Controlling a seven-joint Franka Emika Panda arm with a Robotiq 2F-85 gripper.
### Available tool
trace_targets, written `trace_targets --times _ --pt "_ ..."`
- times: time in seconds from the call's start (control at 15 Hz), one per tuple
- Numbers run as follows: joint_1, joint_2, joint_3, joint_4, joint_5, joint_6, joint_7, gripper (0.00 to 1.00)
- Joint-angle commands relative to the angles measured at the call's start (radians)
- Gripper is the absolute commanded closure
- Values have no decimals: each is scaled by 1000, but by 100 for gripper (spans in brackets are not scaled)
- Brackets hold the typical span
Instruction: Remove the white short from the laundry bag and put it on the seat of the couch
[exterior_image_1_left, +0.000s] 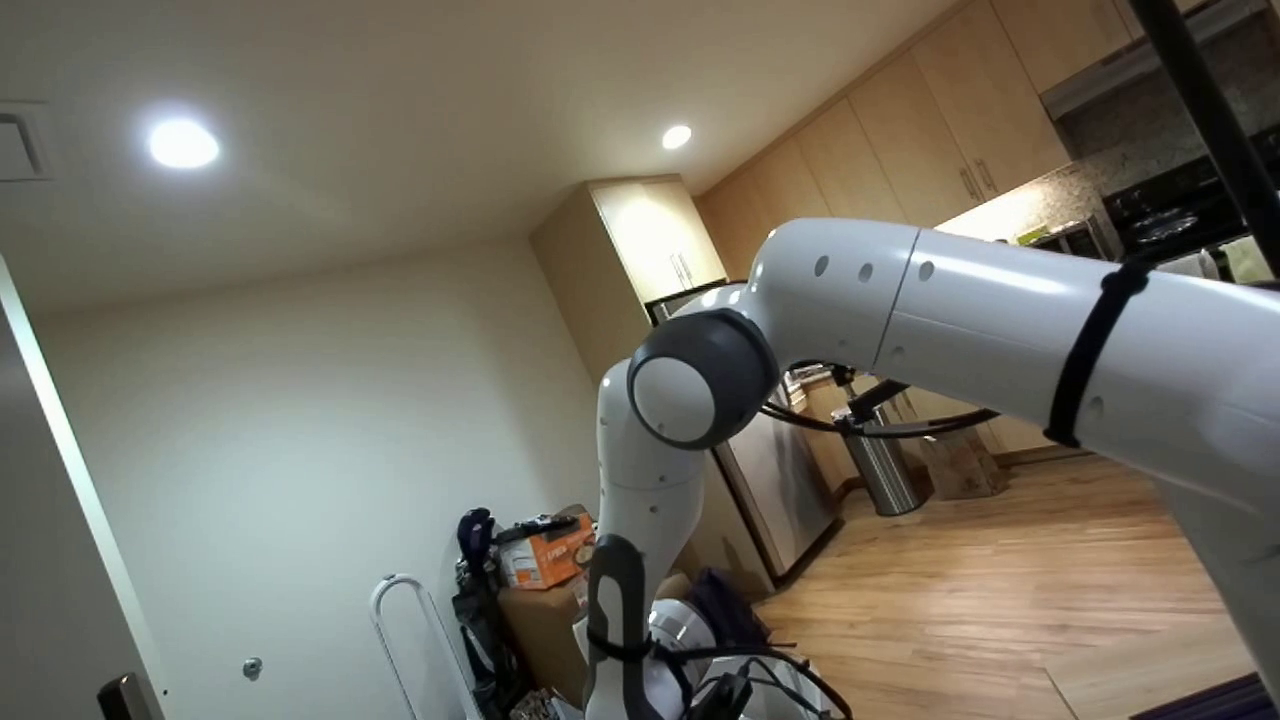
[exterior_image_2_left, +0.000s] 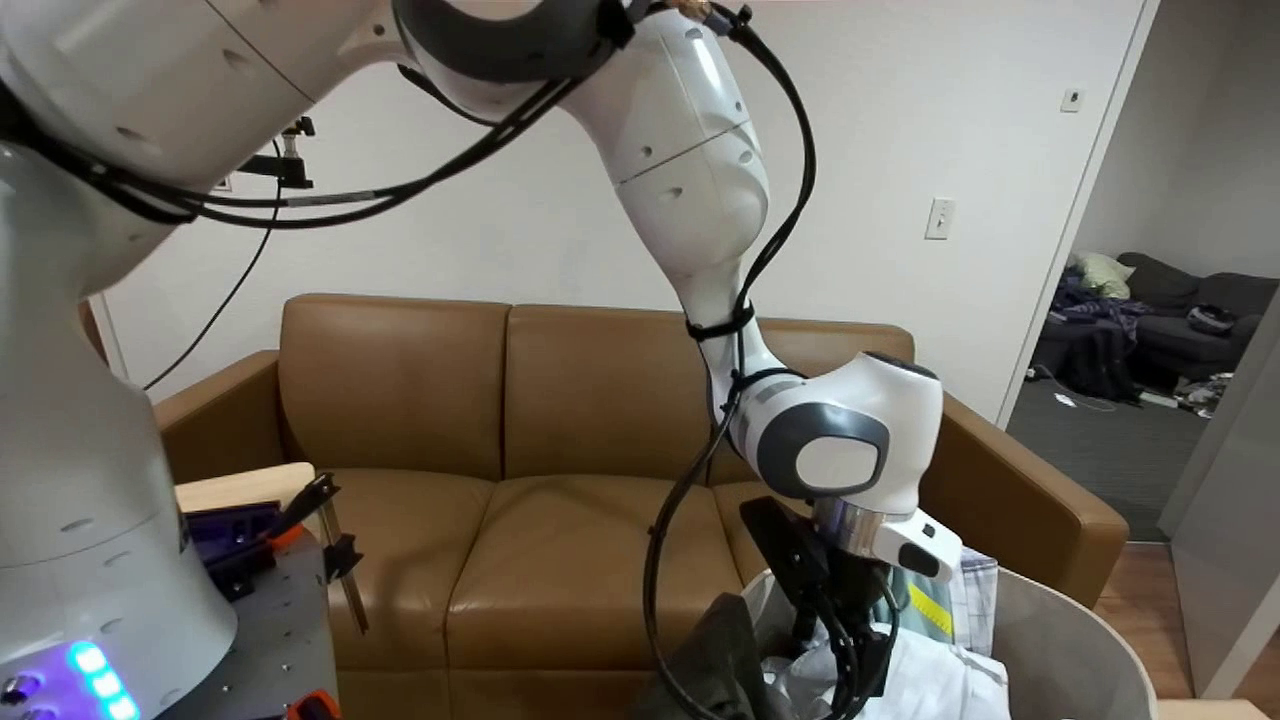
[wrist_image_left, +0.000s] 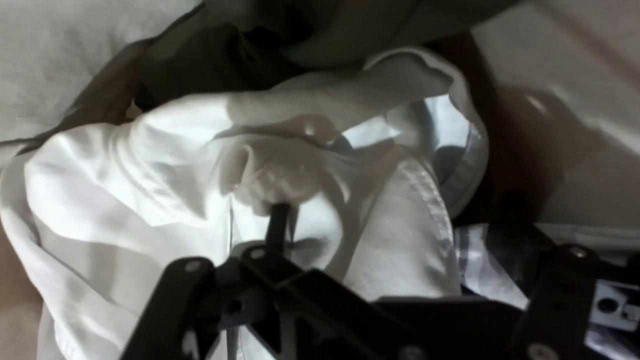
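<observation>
The white short (exterior_image_2_left: 940, 672) lies crumpled in the laundry bag (exterior_image_2_left: 1085, 640), a pale round-rimmed container at the lower right of an exterior view. In the wrist view the white short (wrist_image_left: 125, 200) fills the middle and left. My gripper (wrist_image_left: 400, 215) points down into the bag with its fingers apart. The left finger's tip meets a bunched fold of the white short; the right finger is in shadow beside plaid cloth. White cloth lies between the fingers. In an exterior view the fingertips are hidden. The brown couch's seat (exterior_image_2_left: 590, 570) is behind and left of the bag.
Dark olive cloth (exterior_image_2_left: 715, 655) hangs at the bag's left rim. Plaid cloth (exterior_image_2_left: 972, 605) and green cloth (exterior_image_2_left: 925, 600) lie in the bag. A couch armrest (exterior_image_2_left: 1030, 490) stands close behind it. A metal table (exterior_image_2_left: 270, 630) with clamps stands by the robot base.
</observation>
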Motion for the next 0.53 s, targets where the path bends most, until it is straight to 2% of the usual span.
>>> trace_targets --times 0.0,0.07,0.13,0.47 --pt "20 62 -29 63 -1 48 78 0" --pt "27 71 -40 73 -4 50 100 25" --pt "30 77 -45 80 -6 47 109 26" --pt "5 7 -69 36 -9 23 85 59"
